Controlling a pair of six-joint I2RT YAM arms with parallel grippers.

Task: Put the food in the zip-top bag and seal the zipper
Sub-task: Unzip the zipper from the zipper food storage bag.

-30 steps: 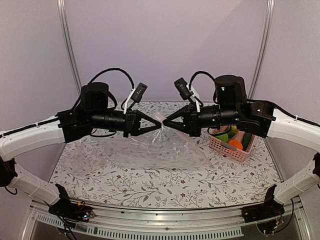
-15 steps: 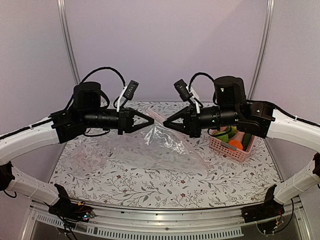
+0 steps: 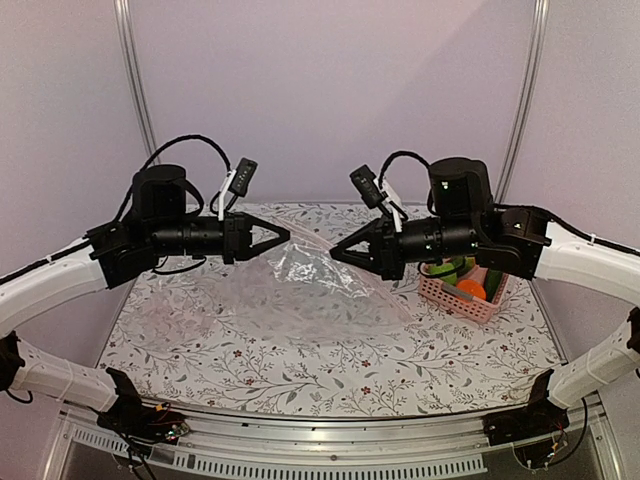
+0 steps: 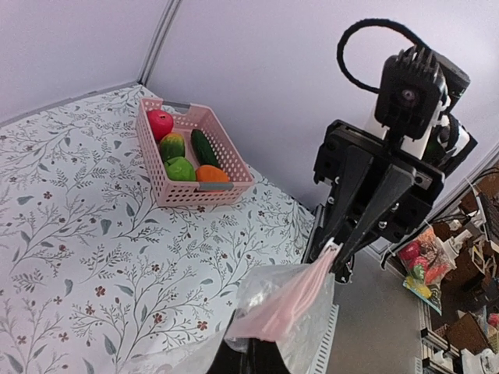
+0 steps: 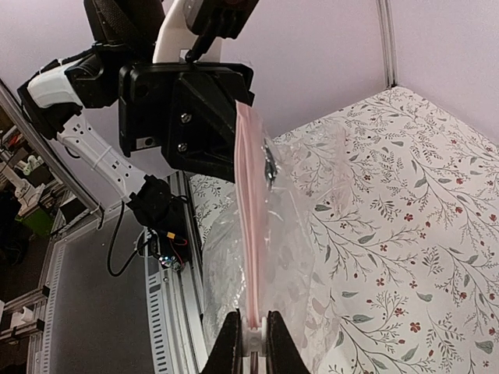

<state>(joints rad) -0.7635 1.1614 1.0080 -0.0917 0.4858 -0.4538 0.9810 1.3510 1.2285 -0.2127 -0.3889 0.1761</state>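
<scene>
Zipper (image 5: 248, 234) strung left to right, clear of the table.
Left gripper (image 3: 287, 237) and right gripper (image 3: 334, 254) each pinch one end; zip-top bag (image 3: 300, 285) hangs below.

- The zip-top bag (image 3: 300, 270) hangs stretched between the left hand (image 3: 287, 237) and right hand (image 3: 333, 254), both pinching it, and curtains off the middle.
- Bare tabletop (image 3: 300, 375) runs along the near edge.
- The pink basket (image 4: 187, 191) is open-topped; from above, the right arm (image 3: 570, 255) crosses it.
</scene>
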